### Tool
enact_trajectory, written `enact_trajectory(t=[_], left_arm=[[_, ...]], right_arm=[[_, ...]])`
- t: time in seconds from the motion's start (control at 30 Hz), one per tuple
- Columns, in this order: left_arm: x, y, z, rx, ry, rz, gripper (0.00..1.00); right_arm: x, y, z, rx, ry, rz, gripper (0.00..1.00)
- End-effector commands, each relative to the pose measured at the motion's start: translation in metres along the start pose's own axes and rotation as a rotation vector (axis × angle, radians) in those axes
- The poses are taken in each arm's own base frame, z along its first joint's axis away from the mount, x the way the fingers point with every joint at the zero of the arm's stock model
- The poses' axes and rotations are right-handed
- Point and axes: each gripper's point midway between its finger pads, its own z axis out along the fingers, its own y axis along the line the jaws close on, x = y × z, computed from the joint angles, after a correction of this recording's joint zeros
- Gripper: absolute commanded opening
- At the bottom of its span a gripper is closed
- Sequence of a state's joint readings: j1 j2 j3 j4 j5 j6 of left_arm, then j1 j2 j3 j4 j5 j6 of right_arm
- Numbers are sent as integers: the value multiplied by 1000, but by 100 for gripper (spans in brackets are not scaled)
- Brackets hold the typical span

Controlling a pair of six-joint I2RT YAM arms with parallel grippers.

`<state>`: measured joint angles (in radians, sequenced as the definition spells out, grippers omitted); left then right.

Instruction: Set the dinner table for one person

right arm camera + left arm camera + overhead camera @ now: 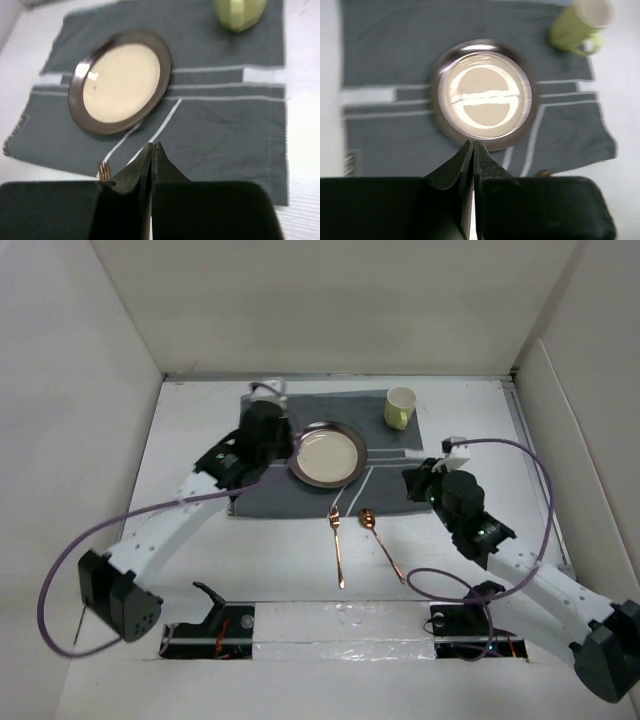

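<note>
On the white dinner table lies a dark grey striped mat. A dark-rimmed cream plate sits in the mat's middle, with a pale green cup at its far right corner. A copper fork and a copper spoon lie side by side on the table just in front of the mat. My left gripper hovers shut and empty at the plate's near left rim. My right gripper is shut and empty above the mat, right of the plate.
White walls enclose the table on the left, back and right. Purple cables loop beside each arm, one at the left and one at the right. A taped strip runs along the near edge between the arm bases.
</note>
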<state>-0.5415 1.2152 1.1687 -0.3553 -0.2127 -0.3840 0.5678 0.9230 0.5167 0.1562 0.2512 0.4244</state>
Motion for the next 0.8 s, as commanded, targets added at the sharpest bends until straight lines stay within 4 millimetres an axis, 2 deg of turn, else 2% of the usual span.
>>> enact_trajectory(t=[0.0, 0.03, 0.07, 0.1, 0.13, 0.17, 0.2, 0.23, 0.27, 0.3, 0.37, 0.43, 0.47, 0.53, 0.57, 0.63, 0.67, 0.77], left_arm=[[-2, -35, -12, -141, -75, 85, 0], [5, -36, -12, -181, -92, 43, 5], [26, -52, -14, -150, -74, 42, 7], [54, -52, -9, -147, -42, 41, 8], [76, -62, -7, -112, -9, -15, 13], [94, -69, -7, -87, 12, -36, 15], [125, -72, -7, -69, 51, -31, 16], [138, -74, -7, -67, 71, -54, 17], [150, -74, -4, -86, 80, -118, 17], [166, -76, -6, -83, 89, -107, 18], [182, -75, -1, -120, 78, -102, 27], [190, -81, -1, -142, 94, -81, 28], [204, -77, 5, -188, 108, -41, 29], [209, -80, 4, -247, 87, -17, 32], [225, -72, 13, -307, 104, 25, 33], [234, -73, 14, -362, 124, 33, 32], [248, -70, 18, -388, 140, 77, 31], [260, -76, 21, -382, 146, 83, 30]], right_arm=[[-52, -20, -25, 109, -142, 24, 0], [-54, -27, -28, 132, -145, 29, 0], [-63, -31, -38, 129, -181, 49, 0], [-68, -40, -41, 142, -205, 65, 0], [-62, -47, -44, 140, -213, 75, 0], [-64, -49, -47, 126, -229, 84, 0], [-67, -45, -53, 76, -241, 92, 0], [-69, -57, -55, 101, -257, 103, 0], [-71, -59, -57, 94, -263, 112, 0], [-73, -55, -59, 57, -267, 113, 0], [-73, -54, -60, 28, -268, 114, 0], [-71, -53, -60, 38, -269, 115, 0], [-71, -51, -60, 33, -270, 114, 0], [-72, -47, -60, 19, -257, 106, 0], [-72, -44, -62, 9, -257, 99, 0], [-72, -46, -63, 19, -265, 103, 0], [-72, -46, -63, 17, -266, 103, 0], [-74, -45, -66, 15, -269, 99, 0]])
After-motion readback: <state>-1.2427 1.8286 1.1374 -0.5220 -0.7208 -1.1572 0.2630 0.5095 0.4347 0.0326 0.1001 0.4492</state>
